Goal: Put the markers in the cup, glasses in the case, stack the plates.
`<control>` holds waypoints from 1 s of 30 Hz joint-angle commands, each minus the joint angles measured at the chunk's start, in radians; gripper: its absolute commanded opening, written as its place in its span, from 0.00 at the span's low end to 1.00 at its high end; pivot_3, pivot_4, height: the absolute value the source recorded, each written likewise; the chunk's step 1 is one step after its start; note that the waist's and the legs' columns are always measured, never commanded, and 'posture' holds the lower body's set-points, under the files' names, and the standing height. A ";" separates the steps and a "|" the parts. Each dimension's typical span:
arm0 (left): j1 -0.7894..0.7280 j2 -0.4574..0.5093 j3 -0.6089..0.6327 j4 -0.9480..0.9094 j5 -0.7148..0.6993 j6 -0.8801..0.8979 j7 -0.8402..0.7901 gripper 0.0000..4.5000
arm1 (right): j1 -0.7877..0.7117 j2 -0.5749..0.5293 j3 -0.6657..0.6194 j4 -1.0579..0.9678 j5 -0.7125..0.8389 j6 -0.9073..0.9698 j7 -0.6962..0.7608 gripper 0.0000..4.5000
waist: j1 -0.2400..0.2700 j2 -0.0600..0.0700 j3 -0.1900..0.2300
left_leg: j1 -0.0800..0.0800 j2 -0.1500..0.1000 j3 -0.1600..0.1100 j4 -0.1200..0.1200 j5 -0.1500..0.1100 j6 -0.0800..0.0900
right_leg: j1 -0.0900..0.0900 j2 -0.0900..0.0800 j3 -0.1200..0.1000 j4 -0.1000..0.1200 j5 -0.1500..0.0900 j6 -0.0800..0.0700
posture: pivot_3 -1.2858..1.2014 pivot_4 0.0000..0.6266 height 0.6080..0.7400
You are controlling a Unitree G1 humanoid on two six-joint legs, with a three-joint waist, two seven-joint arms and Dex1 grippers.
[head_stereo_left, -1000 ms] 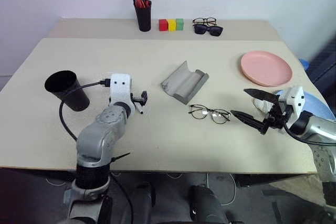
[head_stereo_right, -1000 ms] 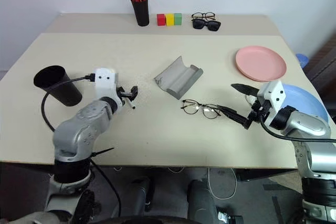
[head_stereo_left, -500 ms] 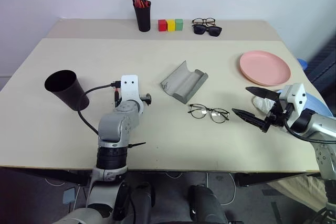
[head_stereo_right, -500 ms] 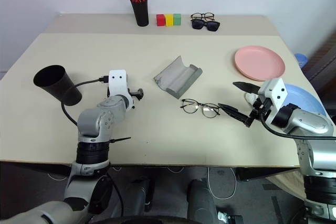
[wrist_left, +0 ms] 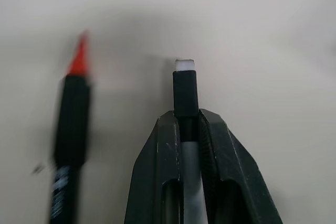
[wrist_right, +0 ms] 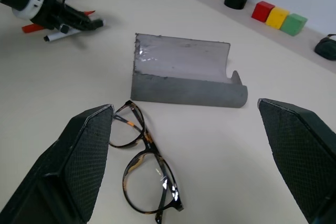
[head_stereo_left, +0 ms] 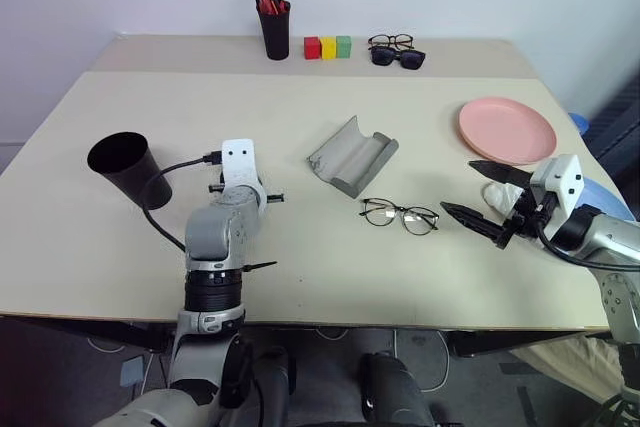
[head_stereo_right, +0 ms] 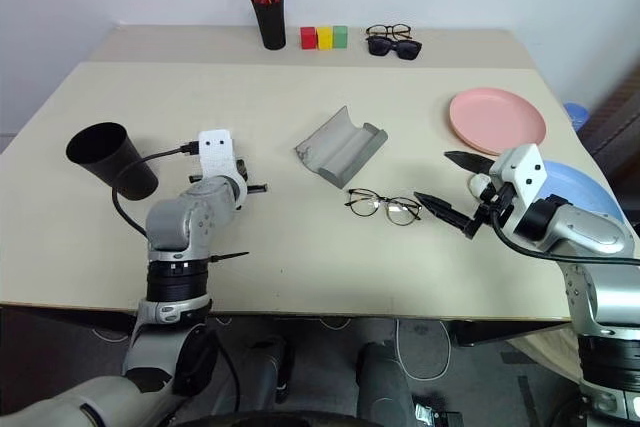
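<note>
My left gripper (wrist_left: 185, 116) is shut on the white marker (wrist_left: 185, 90) just behind the tip of its black cap, low over the table. Beside it lies the red marker (wrist_left: 71, 124). Off to the left is the black cup (head_stereo_left: 125, 169), upright. The grey case (head_stereo_left: 350, 155) lies open mid-table, and the glasses (head_stereo_left: 398, 214) rest just in front of it. My right gripper (head_stereo_left: 458, 187) hovers open to their right, pointing at them. The pink plate (head_stereo_left: 507, 129) sits at the far right. The blue plate (head_stereo_left: 608, 199) is partly hidden behind my right arm.
Along the back edge stand a black pen holder (head_stereo_left: 273, 25) with thick red and orange markers, three coloured blocks (head_stereo_left: 327, 47) and two other pairs of glasses (head_stereo_left: 396, 50). The blue plate lies near the table's right edge.
My left gripper has closed on the white marker and its arm has shifted slightly to the right. My right gripper has stayed open in place.
</note>
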 commanded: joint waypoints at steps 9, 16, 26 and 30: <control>0.134 0.211 -0.006 -0.179 0.264 -0.866 -0.037 0.01 | -0.074 0.034 0.033 0.021 -0.005 -0.033 -0.005 1.00 | 0.000 0.001 -0.001 | 0.001 0.000 0.002 -0.001 0.001 -0.001 | -0.001 0.000 0.002 0.000 0.001 -0.002 | 0.52 0.24 1.00; 0.146 0.296 0.189 0.043 0.429 -0.986 0.231 0.01 | -0.107 0.061 0.067 0.086 -0.024 -0.078 0.012 1.00 | 0.001 0.001 0.000 | 0.001 0.000 0.002 0.000 0.001 0.000 | -0.001 0.000 0.002 0.001 0.001 -0.001 | 0.52 0.24 1.00; 0.165 0.276 0.228 0.136 0.513 -0.986 0.396 0.01 | -0.155 0.107 0.094 0.130 0.034 -0.105 0.103 1.00 | 0.000 0.000 0.000 | 0.002 0.000 0.001 0.000 0.001 -0.001 | 0.000 0.001 0.002 0.002 0.004 0.005 | 0.52 0.24 1.00; 0.135 0.291 0.216 0.197 0.538 -1.015 0.437 0.01 | -0.166 0.129 0.119 0.111 0.051 -0.107 0.145 1.00 | 0.000 0.000 0.000 | 0.002 0.001 0.001 0.000 0.001 -0.001 | 0.000 0.001 0.002 0.002 0.004 0.004 | 0.52 0.24 1.00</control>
